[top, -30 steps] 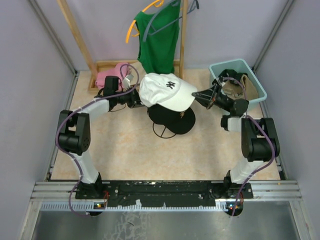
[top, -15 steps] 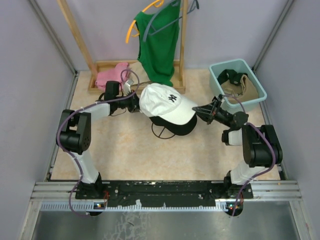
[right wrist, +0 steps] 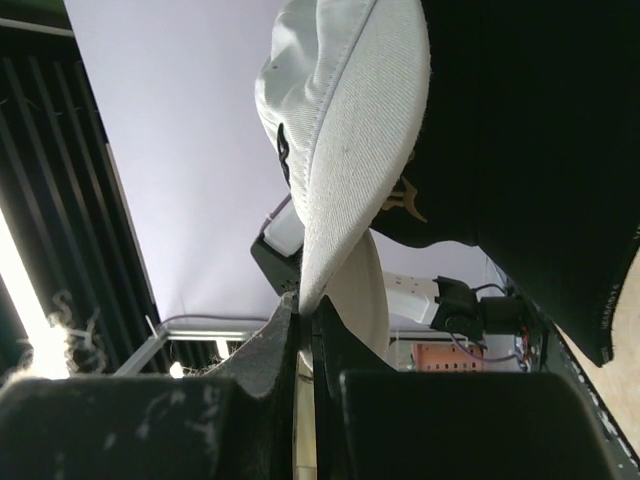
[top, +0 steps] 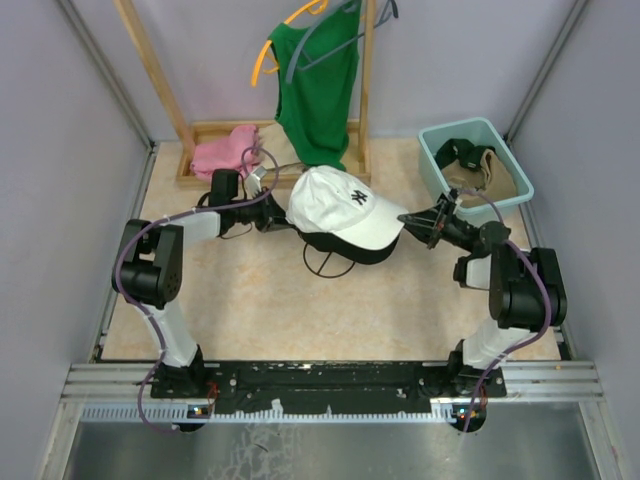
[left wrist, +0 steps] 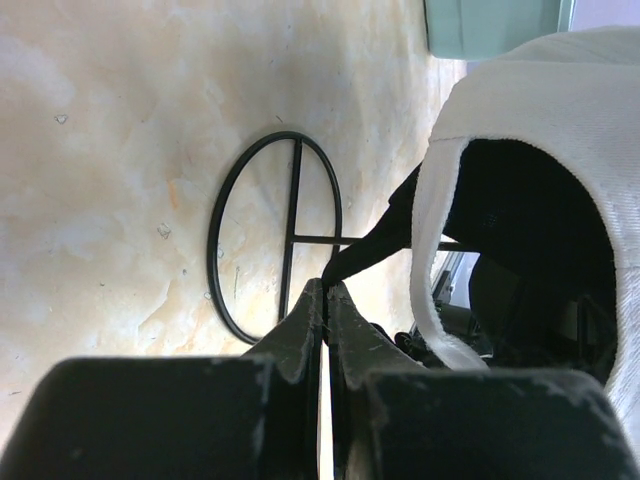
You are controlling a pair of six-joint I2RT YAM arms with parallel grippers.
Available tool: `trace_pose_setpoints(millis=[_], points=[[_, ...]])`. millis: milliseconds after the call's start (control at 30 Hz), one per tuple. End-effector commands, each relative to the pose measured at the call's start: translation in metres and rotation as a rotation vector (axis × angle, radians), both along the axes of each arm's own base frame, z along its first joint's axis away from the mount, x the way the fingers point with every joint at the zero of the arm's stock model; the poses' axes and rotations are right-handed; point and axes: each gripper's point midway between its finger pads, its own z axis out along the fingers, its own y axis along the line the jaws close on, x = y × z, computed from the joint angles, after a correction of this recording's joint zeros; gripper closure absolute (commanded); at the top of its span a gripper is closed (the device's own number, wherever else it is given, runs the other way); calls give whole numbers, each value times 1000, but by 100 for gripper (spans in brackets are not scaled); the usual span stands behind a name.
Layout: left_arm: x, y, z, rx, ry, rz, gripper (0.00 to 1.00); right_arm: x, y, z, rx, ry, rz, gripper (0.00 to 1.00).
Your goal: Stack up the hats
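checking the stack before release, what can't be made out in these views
- Top view: the black cap lies mostly under the white cap; whether they touch is hidden.
- Top view: the caps in the bin are too small and bunched to read.
- Right wrist view: the gold emblem is partly cut off by the white cap's brim.

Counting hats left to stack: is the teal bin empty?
No, the teal bin holds a black hat and a tan hat.

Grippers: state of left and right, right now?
Left gripper: shut, apparently on the rear edge of the black cap.
Right gripper: shut on the white cap's brim.
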Motion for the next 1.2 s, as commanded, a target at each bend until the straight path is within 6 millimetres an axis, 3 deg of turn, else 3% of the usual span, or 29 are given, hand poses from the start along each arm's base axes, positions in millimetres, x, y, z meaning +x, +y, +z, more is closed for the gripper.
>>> trace_pose_setpoints(millis=[0,300,467,633,933,1167], points=[[6,8,-5,19,-15,29,98,-7,0,-10,-63,-40,46,100],[18,7,2,17,-28,22,98,8,-1,-57,-205,39,80,100],[22,10,4,20,-35,17,98,15,-12,-93,-430,66,116,100],[26,14,3,24,-27,18,98,23,-20,-109,-485,127,120,100],[25,15,0,15,-16,8,98,26,-19,-123,-544,135,125,100],[20,16,-2,18,-7,2,98,41,-9,-112,-600,82,105,100]])
